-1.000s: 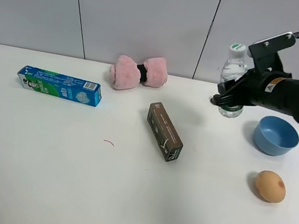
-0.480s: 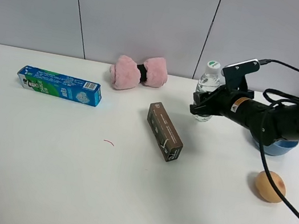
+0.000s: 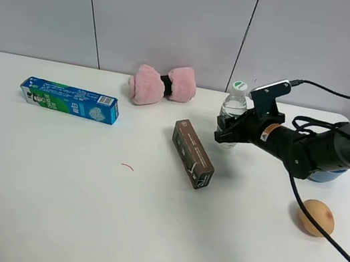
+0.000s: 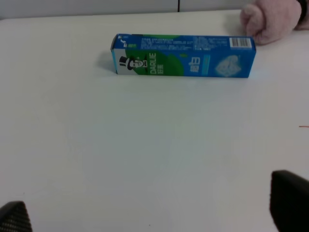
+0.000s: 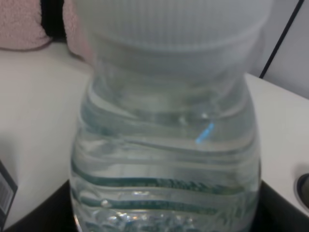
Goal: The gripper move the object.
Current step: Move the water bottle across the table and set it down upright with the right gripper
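The clear water bottle [image 3: 234,106] with a white cap stands upright at the back of the table, just right of the brown box. My right gripper [image 3: 228,131] is shut around its lower body; whether the base touches the table I cannot tell. In the right wrist view the bottle [image 5: 164,145] fills the frame, with dark fingers [image 5: 277,212] at its sides. My left gripper [image 4: 152,208] shows only in the left wrist view, open and empty, high over the white table, with the toothpaste box [image 4: 182,54] ahead of it.
A blue-green toothpaste box [image 3: 70,99] lies at the left. A pink plush bow [image 3: 162,85] lies at the back. A brown box [image 3: 193,153] lies in the middle. A blue bowl [image 3: 331,176] is partly hidden behind my right arm. An egg [image 3: 316,217] lies at the right.
My right gripper has carried the bottle left and down, from beside the blue bowl to a spot just right of the brown box. Nothing else has moved.
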Motion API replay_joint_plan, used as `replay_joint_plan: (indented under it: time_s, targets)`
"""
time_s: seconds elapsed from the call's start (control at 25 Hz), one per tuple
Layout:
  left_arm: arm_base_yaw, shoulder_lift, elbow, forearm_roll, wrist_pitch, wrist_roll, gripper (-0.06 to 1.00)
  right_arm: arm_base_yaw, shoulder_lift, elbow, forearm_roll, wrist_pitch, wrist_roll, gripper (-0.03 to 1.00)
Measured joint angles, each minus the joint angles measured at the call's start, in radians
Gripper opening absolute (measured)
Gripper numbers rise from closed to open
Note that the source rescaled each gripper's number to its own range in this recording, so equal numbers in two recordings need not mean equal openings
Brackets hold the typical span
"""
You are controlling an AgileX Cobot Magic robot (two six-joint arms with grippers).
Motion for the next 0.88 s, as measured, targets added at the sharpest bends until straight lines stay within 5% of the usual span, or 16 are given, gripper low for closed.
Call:
replay_joint_plan:
  time_s: [0.64,0.68,0.8,0.88]
  targets:
    - [0.0,0.0,0.0,0.0,0.0,0.0,1.0,0.0,0.007,0.0,-0.019,-0.005,0.009,0.0]
    - [0.0,0.0,0.0,0.0,0.0,0.0,1.0,0.0,0.007,-0.001,-0.019,-0.004,0.017,0.06]
    - [0.0,0.0,0.0,0.0,0.0,0.0,1.0,0.0,0.007,-0.001,-0.02,-0.001,0.073,0.64]
    - [0.0,0.0,0.0,0.0,0.0,0.0,1.0,0.0,0.007,-0.001,-0.021,0.001,0.108,0.87]
